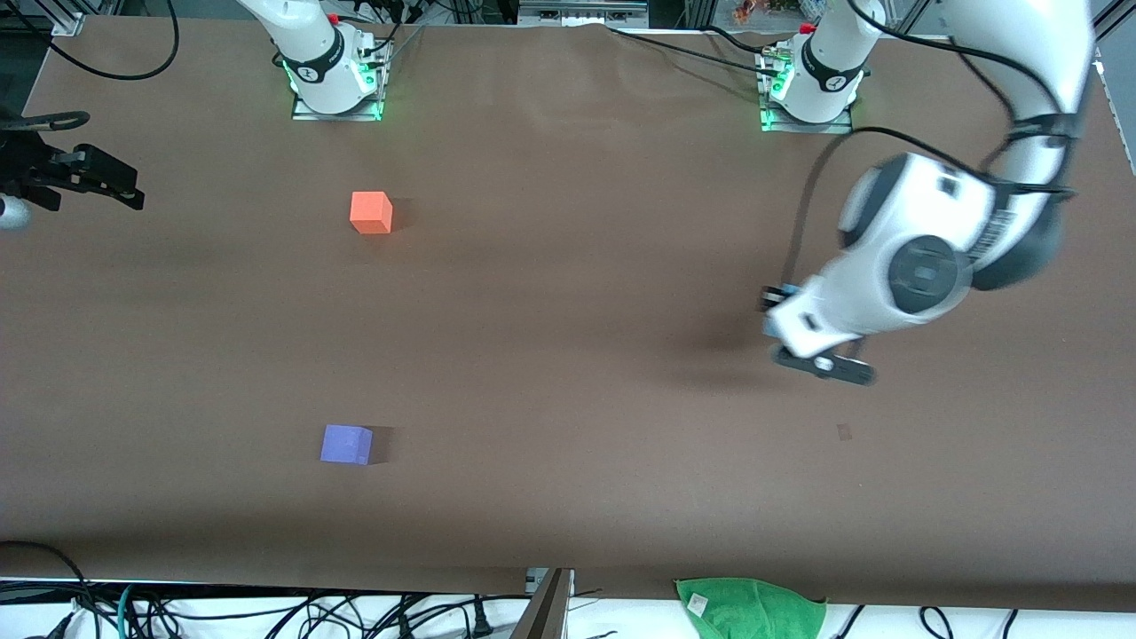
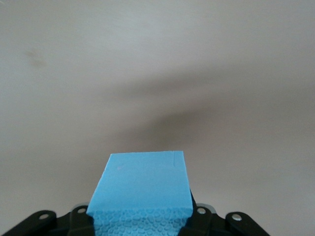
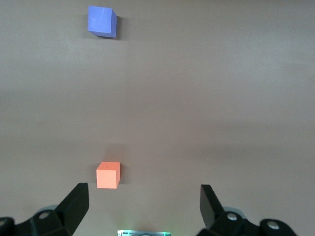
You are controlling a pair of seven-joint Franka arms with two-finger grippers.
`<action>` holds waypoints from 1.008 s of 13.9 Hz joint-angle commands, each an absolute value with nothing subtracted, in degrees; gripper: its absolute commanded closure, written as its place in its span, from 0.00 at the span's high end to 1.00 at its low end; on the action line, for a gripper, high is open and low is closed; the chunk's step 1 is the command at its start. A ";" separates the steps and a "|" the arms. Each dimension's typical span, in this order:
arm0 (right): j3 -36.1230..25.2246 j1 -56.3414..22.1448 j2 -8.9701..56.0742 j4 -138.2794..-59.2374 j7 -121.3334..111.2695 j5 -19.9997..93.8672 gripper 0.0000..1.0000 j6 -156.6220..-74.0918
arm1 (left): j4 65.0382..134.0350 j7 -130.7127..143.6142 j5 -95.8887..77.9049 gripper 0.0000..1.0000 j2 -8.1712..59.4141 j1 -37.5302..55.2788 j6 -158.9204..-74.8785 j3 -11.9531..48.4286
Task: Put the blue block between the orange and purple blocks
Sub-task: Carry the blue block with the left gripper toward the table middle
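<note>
My left gripper [image 1: 769, 312] is shut on the sky-blue block [image 2: 142, 187] and holds it high above the bare table toward the left arm's end; the hand hides most of the block in the front view. The orange block [image 1: 371, 212] sits near the right arm's base. The purple block [image 1: 346, 445] sits nearer the front camera, roughly in line with the orange one, with a wide gap between them. My right gripper [image 3: 142, 201] is open and empty, waiting high over the table edge at the right arm's end, with the orange block [image 3: 108, 175] and the purple block [image 3: 102, 21] below it.
The brown table [image 1: 568, 311] carries only the two blocks. My right gripper [image 1: 75, 170] juts in at the table edge at the right arm's end. A green cloth [image 1: 750, 605] and cables lie off the table's front edge.
</note>
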State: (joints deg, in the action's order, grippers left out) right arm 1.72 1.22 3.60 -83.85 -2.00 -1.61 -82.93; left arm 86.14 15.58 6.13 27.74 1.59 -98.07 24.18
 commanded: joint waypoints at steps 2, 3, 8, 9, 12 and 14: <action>1.67 1.23 3.60 -83.76 -2.20 -0.70 1.00 -83.14 | 78.77 30.01 4.57 0.13 37.41 14.56 -99.40 23.20; 1.67 1.06 3.60 -83.76 -2.11 -0.70 1.00 -83.14 | 77.27 35.02 4.48 0.13 39.70 16.76 -102.19 23.29; 2.02 0.97 5.44 -83.76 -1.93 -0.79 1.00 -84.73 | 76.99 52.54 5.18 0.15 50.26 26.70 -121.61 22.76; 2.02 0.97 6.15 -83.76 -2.11 -0.88 1.00 -84.47 | 77.17 53.43 5.27 0.17 50.88 27.41 -123.47 22.76; 2.20 -0.70 6.85 -83.76 -2.02 -1.05 1.00 -85.08 | 77.26 52.56 5.71 0.66 52.21 27.69 -124.28 22.68; 2.20 -0.79 8.43 -83.85 -2.11 -0.70 1.00 -85.78 | 77.43 52.56 7.46 1.00 51.42 26.99 -123.93 22.85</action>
